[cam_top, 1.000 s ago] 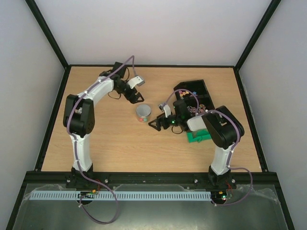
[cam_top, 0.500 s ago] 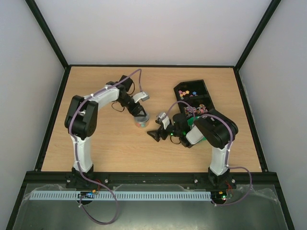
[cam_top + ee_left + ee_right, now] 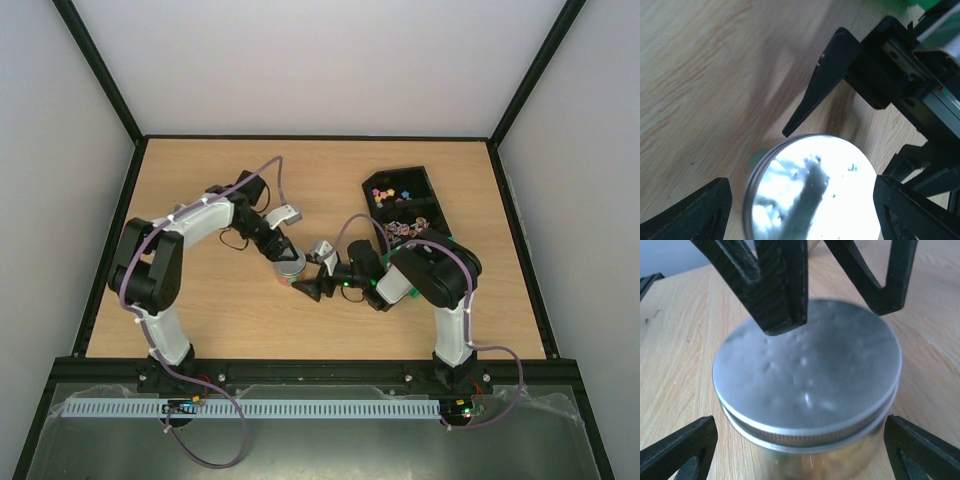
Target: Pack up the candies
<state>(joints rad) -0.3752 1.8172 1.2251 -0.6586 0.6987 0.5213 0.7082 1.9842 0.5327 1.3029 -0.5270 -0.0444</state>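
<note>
The candies [image 3: 385, 192] lie loose in the compartments of a black tray [image 3: 433, 190], right of and beyond the metal-lidded clear jar [image 3: 289, 264], well apart from it. The left gripper [image 3: 801, 182] hangs over the jar, fingers [image 3: 695, 215] spread wide either side of its lid; the right gripper [image 3: 799, 420], equally wide and empty, faces the jar's wall. The pieces look hard, light and apt to roll, probably too small to pinch singly, while the smooth rigid jar wants gripping by wall and lid rim.

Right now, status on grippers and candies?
Left gripper open above jar. Right gripper open, flanking it. Candies in black tray. Jar's lid on, in the way.
</note>
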